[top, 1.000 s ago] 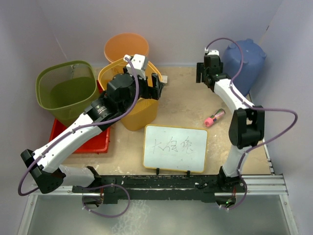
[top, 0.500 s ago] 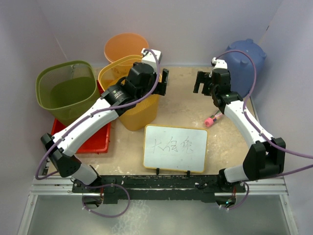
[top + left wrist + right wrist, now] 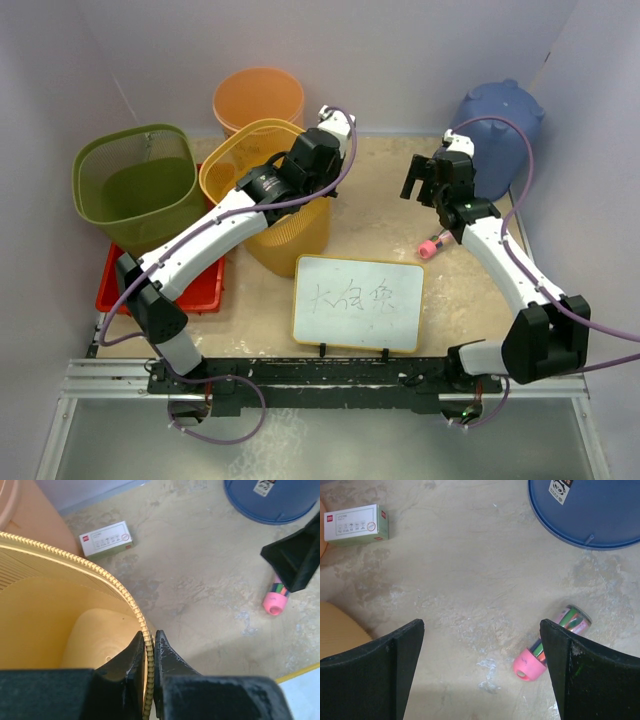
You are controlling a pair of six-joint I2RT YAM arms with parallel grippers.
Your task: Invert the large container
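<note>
The large yellow mesh container (image 3: 292, 236) stands upright left of the table's middle, mouth up. My left gripper (image 3: 322, 190) sits at its right rim. In the left wrist view the beaded rim (image 3: 102, 573) runs between the two black fingers, and the left gripper (image 3: 148, 636) is shut on it, one finger inside the container and one outside. My right gripper (image 3: 421, 180) hovers open over bare table to the right, holding nothing. In the right wrist view the right gripper (image 3: 482, 627) has its fingers wide apart.
A green basket (image 3: 135, 185), an orange bucket (image 3: 258, 98) and a red tray (image 3: 200, 292) crowd the left. An upturned blue container (image 3: 505, 120) stands back right. A pink-capped tube (image 3: 438, 241), a small box (image 3: 355, 524) and a whiteboard (image 3: 358, 302) lie on the table.
The left gripper has swung right to the yellow container's right rim and shut on it. The right gripper has come up a little toward the table's middle and opened fully.
</note>
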